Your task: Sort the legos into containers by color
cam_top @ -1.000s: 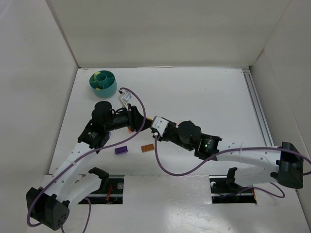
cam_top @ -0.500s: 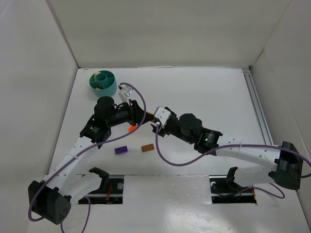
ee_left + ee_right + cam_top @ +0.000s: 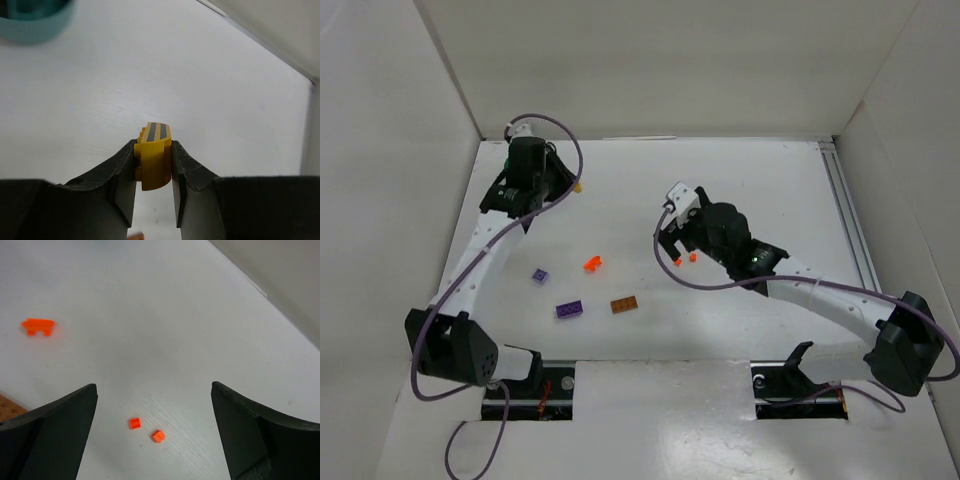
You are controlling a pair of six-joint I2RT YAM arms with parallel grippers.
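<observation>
My left gripper [image 3: 153,147] is shut on a golden yellow lego [image 3: 155,162] with two grey stripes on top, held above the table. The teal container tub [image 3: 30,20] shows only as a rim at that view's upper left. From above, my left gripper [image 3: 570,183] is at the far left and its arm covers the tub. My right gripper [image 3: 153,387] stands wide open over two tiny red-orange legos [image 3: 134,423] [image 3: 158,436] lying on the table. It holds nothing. From above, it [image 3: 672,245] is at mid-table.
A red-orange piece [image 3: 592,264], a lavender brick [image 3: 539,275], a purple brick [image 3: 570,309] and an orange-brown brick [image 3: 624,304] lie loose at front centre-left. White walls close the table on three sides, with a rail [image 3: 845,210] along the right.
My left arm swung from mid-table to the far left corner with the yellow lego. My right gripper opened wide and drew back to the right, and two tiny red-orange legos now lie below it.
</observation>
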